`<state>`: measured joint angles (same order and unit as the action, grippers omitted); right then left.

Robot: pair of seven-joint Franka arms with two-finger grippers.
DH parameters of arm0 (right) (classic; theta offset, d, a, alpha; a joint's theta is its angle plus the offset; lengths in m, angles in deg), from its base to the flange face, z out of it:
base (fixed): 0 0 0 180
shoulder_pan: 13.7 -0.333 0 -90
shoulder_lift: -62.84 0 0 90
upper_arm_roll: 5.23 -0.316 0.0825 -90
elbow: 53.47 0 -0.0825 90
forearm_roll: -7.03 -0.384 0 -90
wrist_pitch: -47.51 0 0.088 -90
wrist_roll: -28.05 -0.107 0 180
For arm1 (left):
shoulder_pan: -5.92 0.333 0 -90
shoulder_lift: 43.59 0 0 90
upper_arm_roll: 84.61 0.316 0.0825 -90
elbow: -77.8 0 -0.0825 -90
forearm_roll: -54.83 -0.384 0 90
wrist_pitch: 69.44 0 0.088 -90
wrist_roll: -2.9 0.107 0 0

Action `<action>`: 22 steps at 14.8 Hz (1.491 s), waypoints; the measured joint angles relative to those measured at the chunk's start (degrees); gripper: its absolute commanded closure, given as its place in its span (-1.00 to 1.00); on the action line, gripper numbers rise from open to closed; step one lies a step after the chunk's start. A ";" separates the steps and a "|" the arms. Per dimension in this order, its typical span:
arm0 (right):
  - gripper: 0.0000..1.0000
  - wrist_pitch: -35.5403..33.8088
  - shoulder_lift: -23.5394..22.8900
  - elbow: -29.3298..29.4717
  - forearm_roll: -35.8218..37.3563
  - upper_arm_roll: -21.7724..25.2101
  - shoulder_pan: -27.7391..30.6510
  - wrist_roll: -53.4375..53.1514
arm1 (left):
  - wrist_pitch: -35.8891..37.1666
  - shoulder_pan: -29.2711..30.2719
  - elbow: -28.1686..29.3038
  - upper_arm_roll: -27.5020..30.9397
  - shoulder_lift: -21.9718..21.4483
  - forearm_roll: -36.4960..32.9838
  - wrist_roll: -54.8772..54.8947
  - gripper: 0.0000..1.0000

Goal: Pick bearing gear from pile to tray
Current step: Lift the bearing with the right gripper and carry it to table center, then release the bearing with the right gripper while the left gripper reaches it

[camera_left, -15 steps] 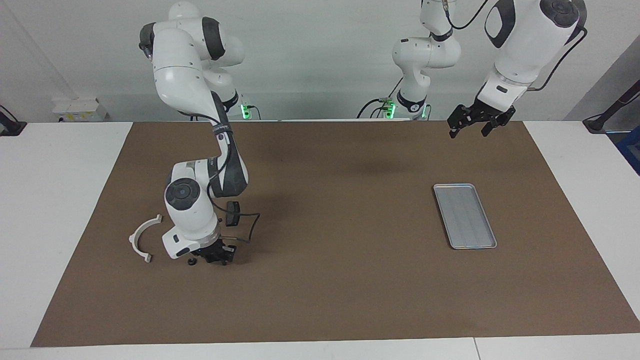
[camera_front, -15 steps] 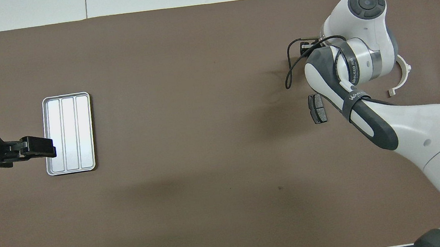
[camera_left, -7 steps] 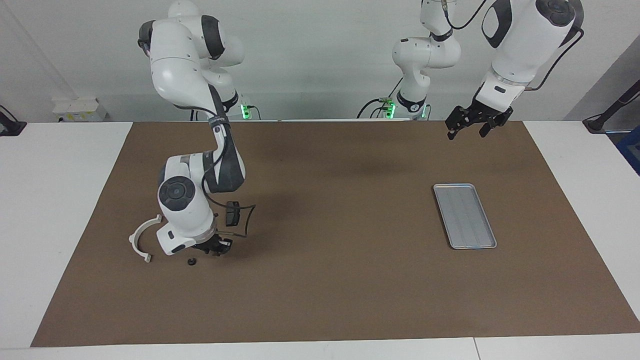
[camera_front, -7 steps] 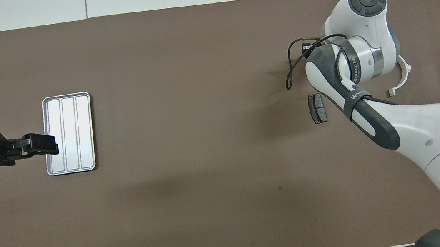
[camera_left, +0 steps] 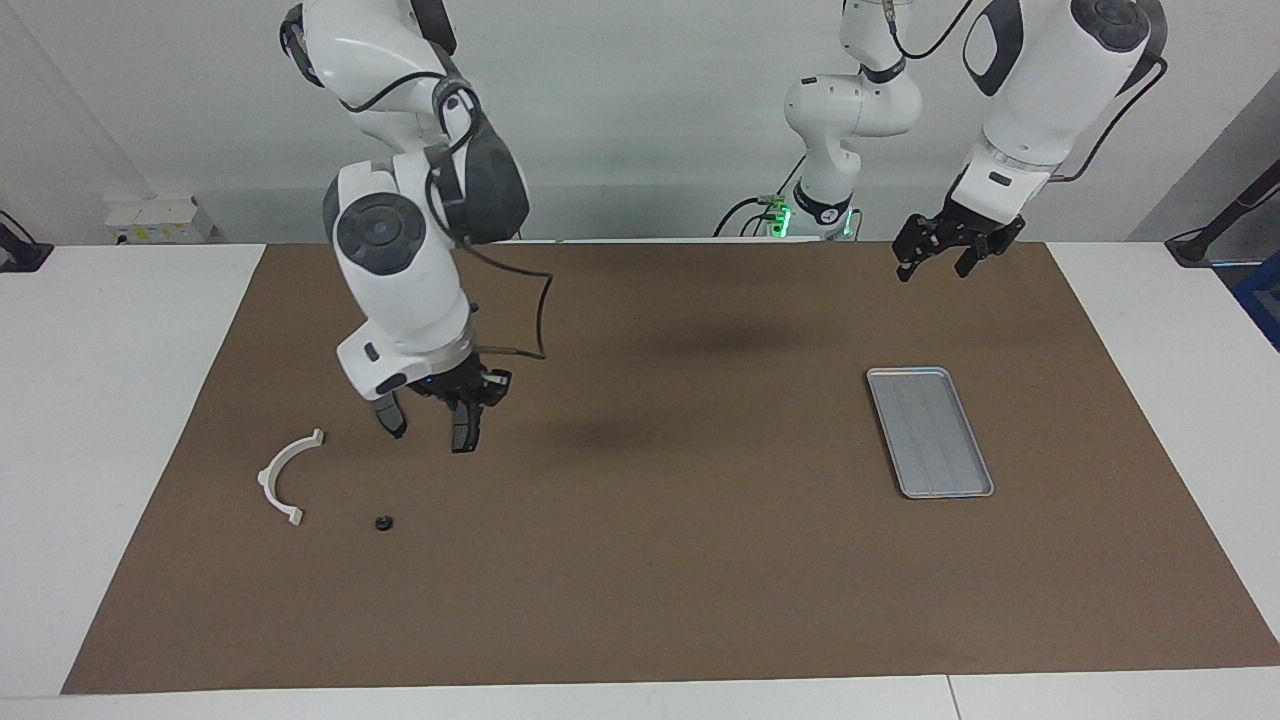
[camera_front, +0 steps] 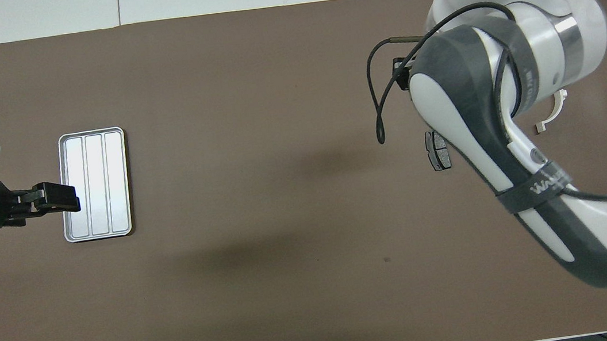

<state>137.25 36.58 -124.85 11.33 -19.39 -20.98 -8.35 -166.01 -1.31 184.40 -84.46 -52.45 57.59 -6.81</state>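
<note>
The pile lies toward the right arm's end of the mat: a white curved bracket [camera_left: 288, 475], a tiny black round piece [camera_left: 382, 522] and a dark grey plate [camera_left: 463, 434] [camera_left: 391, 418]. In the overhead view one plate [camera_front: 437, 149] and the bracket's end [camera_front: 556, 107] show; the arm hides the remainder. My right gripper [camera_left: 456, 390] hangs raised over the plate; whether it holds anything cannot be told. The silver tray [camera_left: 930, 430] [camera_front: 94, 184] lies empty toward the left arm's end. My left gripper [camera_left: 934, 262] [camera_front: 61, 200] waits in the air, open and empty.
A brown mat [camera_left: 660, 560] covers most of the white table. A black cable loop [camera_left: 535, 320] hangs from the right wrist. The right arm's upper links [camera_front: 512, 127] cover the pile's area from above.
My right gripper has risen from the mat beside the tiny black piece and now hangs over the plate, nearer the robots. The black piece stays put. The left arm has barely moved.
</note>
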 measured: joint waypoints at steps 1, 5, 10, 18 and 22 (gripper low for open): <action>1.00 0.24 0.15 0.02 -0.21 -1.37 -1.99 -7.12 | -0.36 0.09 0.10 0.13 0.00 -0.05 0.13 -0.77; 1.00 6.10 -0.82 -0.74 -0.28 -2.42 -11.77 -29.71 | -2.66 0.89 1.63 0.65 -0.11 -0.16 0.57 -0.78; 1.00 18.19 -4.93 -6.93 0.94 -2.29 -17.63 -43.58 | -3.31 0.99 3.47 0.57 -1.14 -0.17 2.02 -1.00; 1.00 31.50 -13.17 -10.23 5.75 -1.58 -20.07 -50.27 | -3.28 1.00 3.50 0.58 -1.55 -0.17 1.25 -1.00; 1.00 35.92 -12.48 -14.11 6.44 -1.53 -19.42 -50.27 | -3.27 0.96 3.50 0.39 -1.58 -0.17 -0.79 -1.00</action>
<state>173.18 24.10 -138.96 17.78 -20.91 -40.40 -58.62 -169.29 -0.35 187.91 -84.07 -54.03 57.42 -7.60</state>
